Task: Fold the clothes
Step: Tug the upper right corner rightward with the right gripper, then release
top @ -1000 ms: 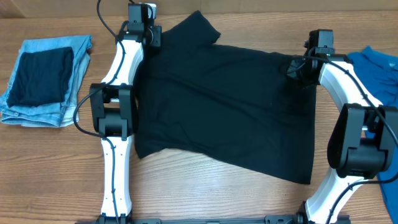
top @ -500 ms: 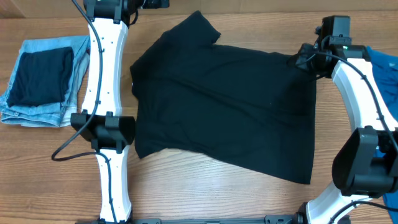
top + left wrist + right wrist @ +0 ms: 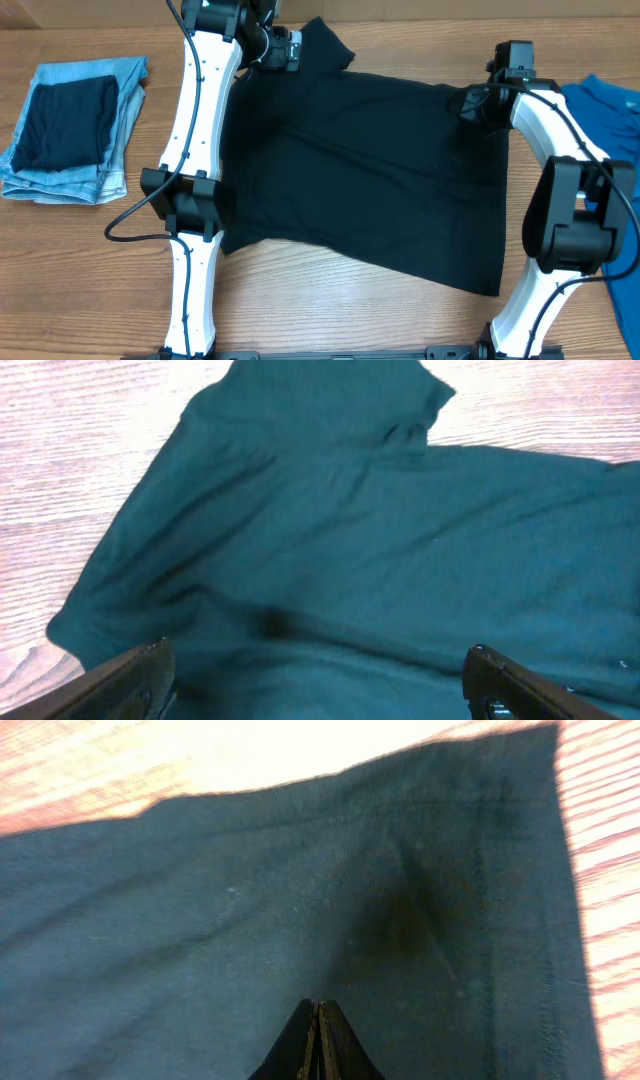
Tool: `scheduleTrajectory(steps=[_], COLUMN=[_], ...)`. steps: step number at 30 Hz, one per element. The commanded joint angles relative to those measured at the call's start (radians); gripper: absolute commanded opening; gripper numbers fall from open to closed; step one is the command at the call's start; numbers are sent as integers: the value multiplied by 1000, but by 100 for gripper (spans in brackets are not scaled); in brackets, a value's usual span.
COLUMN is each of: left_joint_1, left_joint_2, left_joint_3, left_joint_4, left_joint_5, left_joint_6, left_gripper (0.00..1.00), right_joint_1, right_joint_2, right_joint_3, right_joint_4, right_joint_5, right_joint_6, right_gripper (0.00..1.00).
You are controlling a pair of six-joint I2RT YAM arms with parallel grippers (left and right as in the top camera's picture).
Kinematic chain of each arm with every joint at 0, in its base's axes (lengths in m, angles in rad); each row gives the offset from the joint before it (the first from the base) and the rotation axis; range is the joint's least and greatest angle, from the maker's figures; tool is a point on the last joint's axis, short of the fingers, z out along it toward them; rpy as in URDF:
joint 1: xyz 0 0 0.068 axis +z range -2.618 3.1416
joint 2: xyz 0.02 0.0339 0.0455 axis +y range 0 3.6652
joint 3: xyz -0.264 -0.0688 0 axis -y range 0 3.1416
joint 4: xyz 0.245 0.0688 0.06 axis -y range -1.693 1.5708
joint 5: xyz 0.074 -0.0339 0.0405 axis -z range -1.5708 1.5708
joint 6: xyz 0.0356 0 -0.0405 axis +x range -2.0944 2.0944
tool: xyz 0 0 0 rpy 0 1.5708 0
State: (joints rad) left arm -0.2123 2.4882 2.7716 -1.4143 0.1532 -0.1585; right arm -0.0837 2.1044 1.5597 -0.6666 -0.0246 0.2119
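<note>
Black T-shirt (image 3: 360,170) flat on wooden table (image 3: 330,315), left end effector (image 3: 287,50) above.

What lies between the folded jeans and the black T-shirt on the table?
In the overhead view, the left arm and its black cable lie between the jeans and the T-shirt, over bare wooden table.
</note>
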Motion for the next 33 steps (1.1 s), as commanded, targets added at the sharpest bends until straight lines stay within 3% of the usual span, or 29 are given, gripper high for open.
scheduleTrajectory(steps=[1, 13, 27, 30, 33], left_joint_1=[-5, -5, -5, -5, -5], left_joint_2=[-6, -6, -6, -6, -6], left_joint_3=[6, 6, 6, 6, 6], left_joint_4=[-10, -11, -14, -14, -21], left_joint_5=[-31, -31, -80, -83, -83], left_joint_6=[-14, -14, -14, -14, -14], left_gripper=[96, 99, 100, 100, 100], right_joint_1=[-2, -7, -89, -104, -107], right_joint_2=[35, 183, 262, 261, 242], right_joint_3=[13, 13, 13, 16, 107], right_joint_4=[23, 51, 253, 338, 280], right_joint_5=[24, 24, 24, -13, -22], right_joint_6=[-3, 5, 19, -58, -89], right_gripper=[4, 4, 4, 4, 6])
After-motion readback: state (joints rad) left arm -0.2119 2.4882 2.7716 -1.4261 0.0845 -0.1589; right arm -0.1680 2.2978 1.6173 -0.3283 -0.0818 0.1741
